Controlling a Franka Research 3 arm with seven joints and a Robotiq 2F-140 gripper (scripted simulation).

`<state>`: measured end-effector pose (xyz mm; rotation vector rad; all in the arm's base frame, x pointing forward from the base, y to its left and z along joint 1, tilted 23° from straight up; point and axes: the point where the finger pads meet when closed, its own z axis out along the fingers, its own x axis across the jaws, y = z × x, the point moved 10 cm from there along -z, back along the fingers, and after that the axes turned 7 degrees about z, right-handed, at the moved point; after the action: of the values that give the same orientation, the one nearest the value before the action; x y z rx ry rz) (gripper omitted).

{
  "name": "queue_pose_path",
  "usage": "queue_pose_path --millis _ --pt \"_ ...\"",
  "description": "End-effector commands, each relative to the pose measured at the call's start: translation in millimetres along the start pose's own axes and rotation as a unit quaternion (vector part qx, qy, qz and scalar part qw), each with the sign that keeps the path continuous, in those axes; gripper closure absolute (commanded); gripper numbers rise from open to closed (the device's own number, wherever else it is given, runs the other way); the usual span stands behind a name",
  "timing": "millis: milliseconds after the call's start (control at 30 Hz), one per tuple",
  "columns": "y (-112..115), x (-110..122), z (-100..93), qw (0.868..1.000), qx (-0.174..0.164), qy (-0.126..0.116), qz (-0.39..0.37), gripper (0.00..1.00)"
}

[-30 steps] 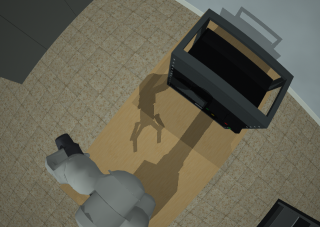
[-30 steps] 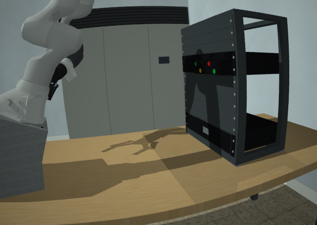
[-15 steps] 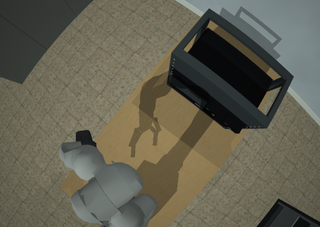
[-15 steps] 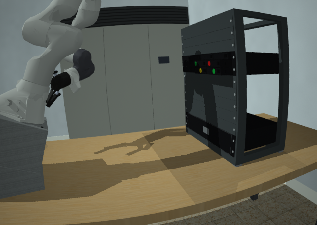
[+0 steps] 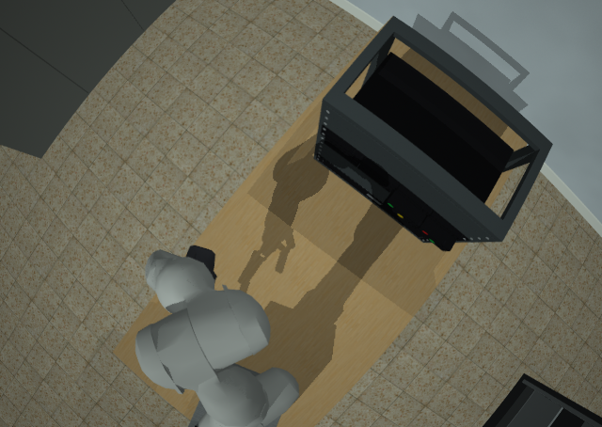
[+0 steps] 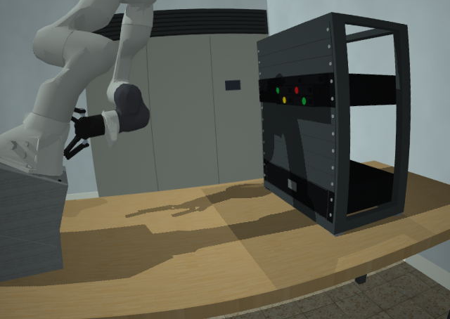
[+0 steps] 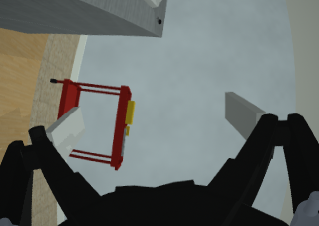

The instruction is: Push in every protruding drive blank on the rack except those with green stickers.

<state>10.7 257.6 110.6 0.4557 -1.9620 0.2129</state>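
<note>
The dark rack (image 5: 407,157) (image 6: 339,126) stands upright at the far end of the wooden table (image 5: 310,247) (image 6: 218,257). A black row of drive blanks sits about two thirds up its front. They carry a green sticker (image 6: 277,90) (image 5: 389,204), a red one (image 6: 296,89) (image 5: 424,231), a yellow one (image 6: 284,100) (image 5: 400,214) and a second green one (image 6: 304,100) (image 5: 431,241). I cannot tell how far each blank sticks out. My gripper (image 6: 71,133) (image 7: 153,113) is open and empty, far from the rack beside my own base, pointing away from the rack. In the overhead view the arm hides it.
My grey pedestal (image 6: 29,228) (image 7: 87,1) stands at the table's left end. A grey cabinet (image 6: 181,108) stands behind the table. A red frame (image 7: 94,122) shows in the wrist view. Another dark rack (image 5: 549,407) stands on the floor at the lower right.
</note>
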Motion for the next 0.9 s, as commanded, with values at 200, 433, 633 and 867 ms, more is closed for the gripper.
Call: queue_pose_path --millis 200,433,633,867 --pt "1 -13 -6.4 0.985 -0.163 0.05 0.001 0.0" --pt "3 -20 -16.4 0.965 -0.253 0.068 0.017 0.0" --pt "4 -28 -34.1 0.927 -0.363 0.085 0.034 0.0" --pt "2 -36 -60.6 0.87 -0.48 0.098 0.05 0.0"
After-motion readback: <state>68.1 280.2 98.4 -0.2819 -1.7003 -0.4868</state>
